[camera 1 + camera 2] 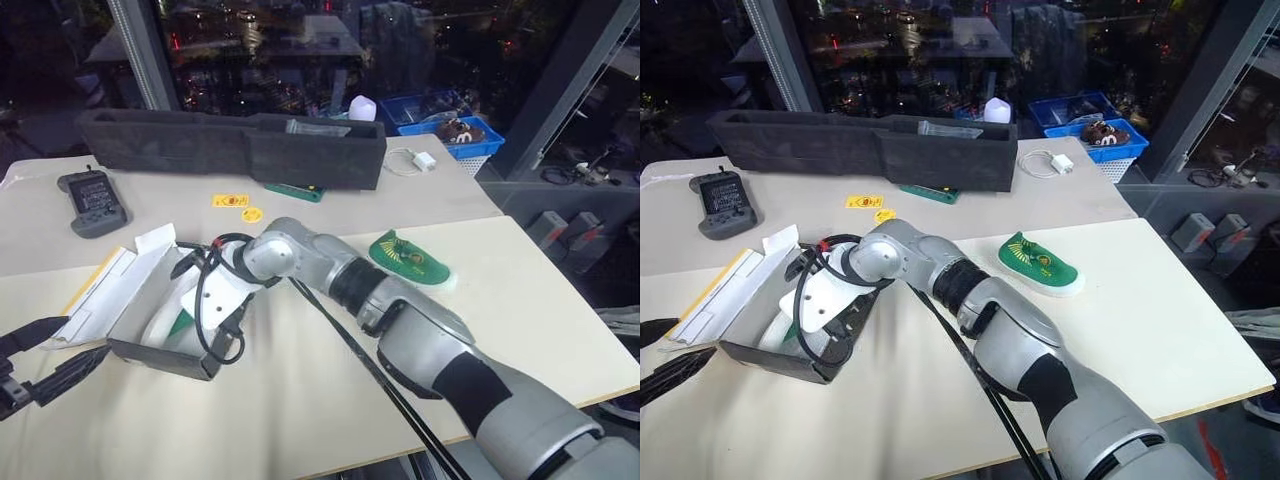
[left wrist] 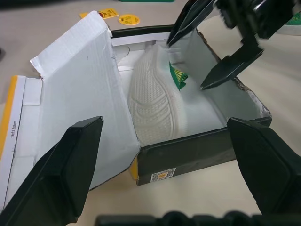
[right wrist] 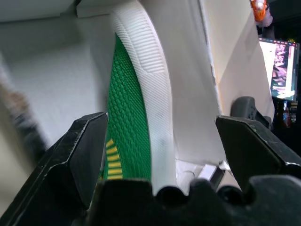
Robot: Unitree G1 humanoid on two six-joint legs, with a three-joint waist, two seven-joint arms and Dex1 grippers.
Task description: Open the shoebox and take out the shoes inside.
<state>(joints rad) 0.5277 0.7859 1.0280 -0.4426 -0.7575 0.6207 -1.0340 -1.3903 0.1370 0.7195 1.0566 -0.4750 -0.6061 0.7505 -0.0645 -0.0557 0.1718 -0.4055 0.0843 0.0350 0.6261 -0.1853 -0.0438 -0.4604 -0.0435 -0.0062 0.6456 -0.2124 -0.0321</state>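
Left gripper [image 1: 35,365] waits with jaws wide just outside the open shoebox [image 2: 197,153]. Inside it, right gripper [image 2: 207,59] straddles the second shoe [image 2: 155,106], jaws wide, seemingly not touching. Next: close and lift. First shoe [image 1: 410,260] lies beyond the box.

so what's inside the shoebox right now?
One shoe, lying on its side against the white interior of the shoebox, pale sole showing, green upper mostly hidden. The open right gripper reaches in over it. Under the shoe is covered.
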